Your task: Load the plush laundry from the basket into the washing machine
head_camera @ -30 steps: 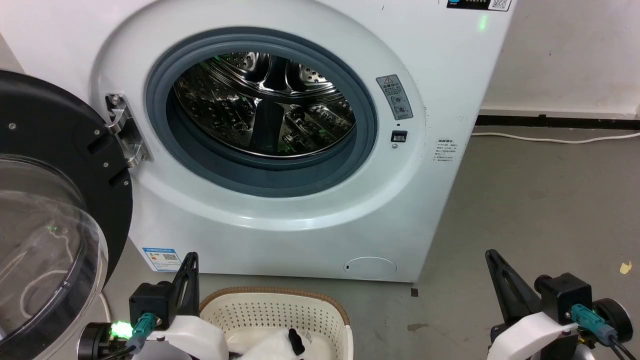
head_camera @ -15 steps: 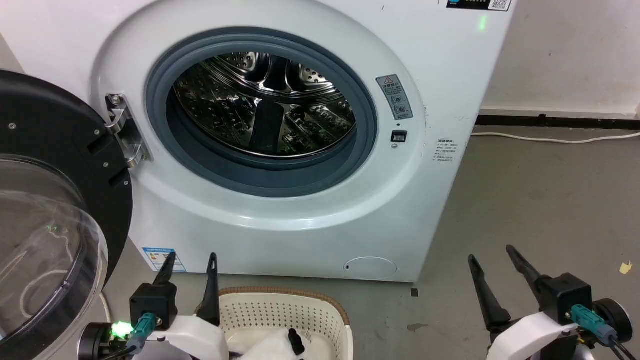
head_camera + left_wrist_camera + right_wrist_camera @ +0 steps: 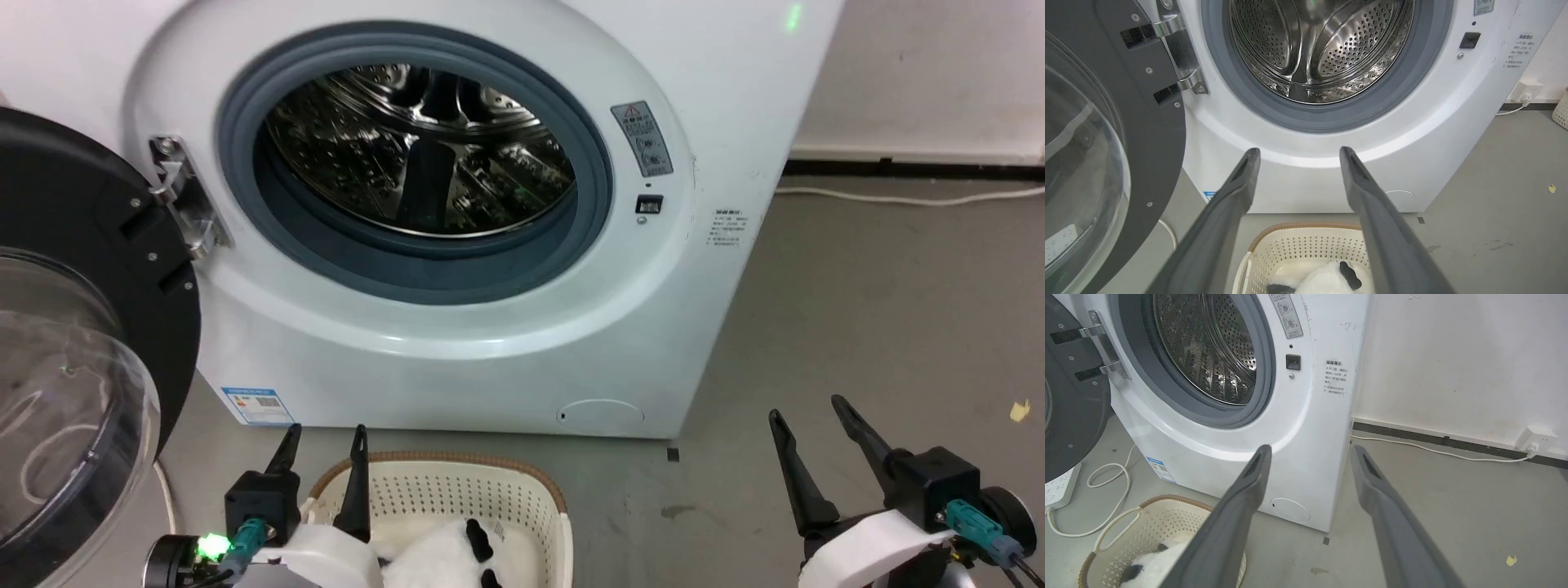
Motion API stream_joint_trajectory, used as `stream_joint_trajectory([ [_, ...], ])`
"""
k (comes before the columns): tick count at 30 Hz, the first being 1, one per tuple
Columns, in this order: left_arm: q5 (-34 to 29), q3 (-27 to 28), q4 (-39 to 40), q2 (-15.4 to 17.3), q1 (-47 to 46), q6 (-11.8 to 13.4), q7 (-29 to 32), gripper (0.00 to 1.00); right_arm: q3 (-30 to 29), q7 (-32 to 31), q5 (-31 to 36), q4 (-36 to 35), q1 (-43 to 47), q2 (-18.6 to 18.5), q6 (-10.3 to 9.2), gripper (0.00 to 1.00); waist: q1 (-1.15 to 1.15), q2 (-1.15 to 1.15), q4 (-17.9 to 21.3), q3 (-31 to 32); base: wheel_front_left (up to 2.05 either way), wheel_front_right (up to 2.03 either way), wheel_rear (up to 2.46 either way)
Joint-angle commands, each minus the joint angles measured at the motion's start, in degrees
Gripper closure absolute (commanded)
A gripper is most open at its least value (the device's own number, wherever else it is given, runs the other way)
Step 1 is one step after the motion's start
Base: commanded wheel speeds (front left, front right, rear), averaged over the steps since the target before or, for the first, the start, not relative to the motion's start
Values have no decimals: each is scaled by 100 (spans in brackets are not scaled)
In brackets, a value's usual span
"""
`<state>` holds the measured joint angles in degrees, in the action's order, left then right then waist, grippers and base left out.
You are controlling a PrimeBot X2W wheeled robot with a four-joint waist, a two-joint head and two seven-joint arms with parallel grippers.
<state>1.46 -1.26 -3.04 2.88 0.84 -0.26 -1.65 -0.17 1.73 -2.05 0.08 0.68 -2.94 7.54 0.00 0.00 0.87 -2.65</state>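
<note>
The job has not begun. The plush laundry (image 3: 433, 559) lies in the basket (image 3: 522, 506), which sits on the floor just in front of the washing machine (image 3: 490, 367). The door (image 3: 82, 204) hangs open on the left, and no toy is in the drum (image 3: 424, 155). The left jaws are fully open over the basket's left side and hold nothing. The right jaws, far right, are the same. Grabbing, lifting and loading are left. I count one toy, one basket, one washer.

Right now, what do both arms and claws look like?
Left claw and right claw match. Each has two long, dark, tapering fingers on a black block, a white wrist shell and a teal cable plug. A green light glows on the left wrist.
</note>
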Motion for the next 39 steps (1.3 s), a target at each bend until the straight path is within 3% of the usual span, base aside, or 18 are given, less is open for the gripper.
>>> stream_joint_trajectory([
  [1, 33, -21, -60, 15, -121, -29, -54, 0, -20, 48, -52, -34, -58, 1, -1, 0, 0, 0, 28, -58, 0, 0, 0],
  [4, -69, -69, -173, 62, -211, 76, -24, 0, -10, 84, -128, -33, -110, 1, -1, 0, 0, 0, 81, -174, 0, 0, 0],
  [7, 91, -83, -413, 70, -232, -77, 18, 0, -21, 120, -190, -63, -134, 1, -1, 0, 0, 0, 136, -310, 0, 0, 0],
  [20, 397, -353, -1331, 293, -685, -204, 12, 0, 40, 275, -433, -113, -266, 2, -2, 0, 0, 0, 373, -843, 0, 0, 0],
  [28, 843, -925, -1744, 533, -917, -252, 234, 0, 82, 371, -598, -163, -341, 2, -2, 0, 0, 0, 520, -1188, 0, 0, 0],
  [39, 1484, -1090, -2549, 897, -1311, -282, 189, 0, 238, 502, -929, -212, -443, 3, -2, 0, 0, 0, 734, -1669, 0, 0, 0],
])
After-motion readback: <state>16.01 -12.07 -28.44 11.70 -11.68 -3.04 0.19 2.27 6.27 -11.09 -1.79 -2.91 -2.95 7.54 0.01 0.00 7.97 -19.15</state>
